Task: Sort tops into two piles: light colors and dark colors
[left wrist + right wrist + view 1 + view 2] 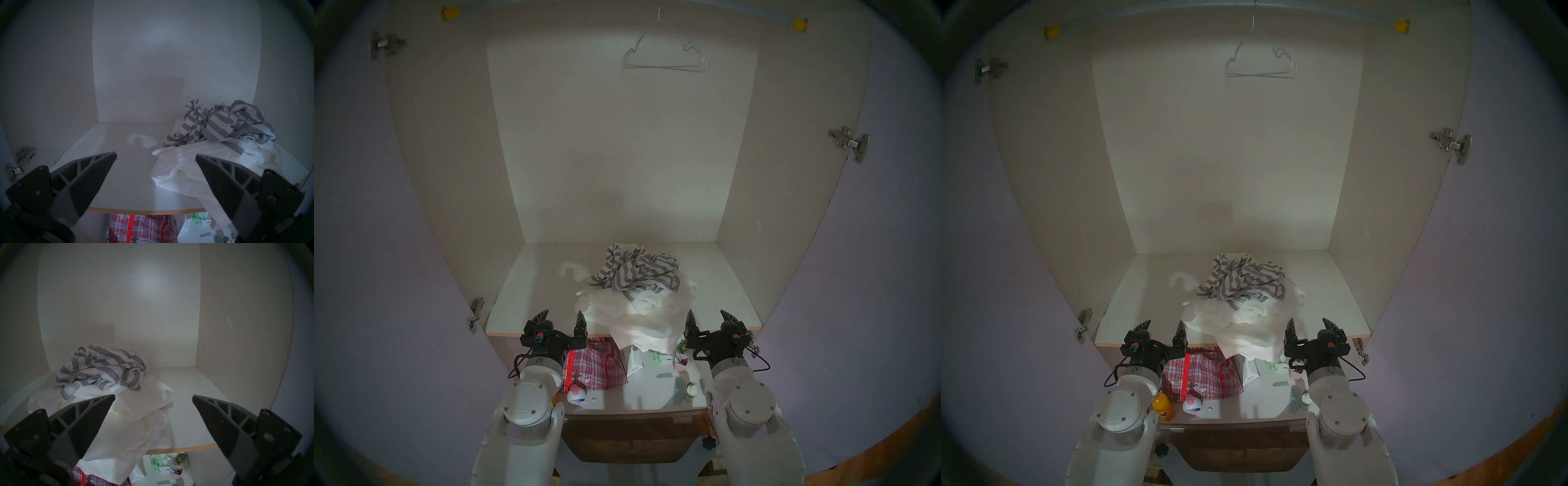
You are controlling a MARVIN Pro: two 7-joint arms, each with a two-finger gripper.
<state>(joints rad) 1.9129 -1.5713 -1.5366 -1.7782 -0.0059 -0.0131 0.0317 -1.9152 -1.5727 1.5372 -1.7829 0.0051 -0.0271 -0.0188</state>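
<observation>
Head view, lower centre: we hold left gripper (561, 318) and right gripper (710, 318) wide, empty; next, lift striped top (638, 271) off white heap (636, 319).

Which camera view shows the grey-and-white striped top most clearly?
The right wrist view: the striped top is large there, unobstructed, lying on the white heap. The left wrist view shows it near the right edge, more crumpled. Both head views show it small and distant, on the same heap.

striped top (636, 271): 1 | white tops heap (639, 315): 1 (garments uncountable) | checked bag (595, 368): 1 | hanger (665, 51): 1
</observation>
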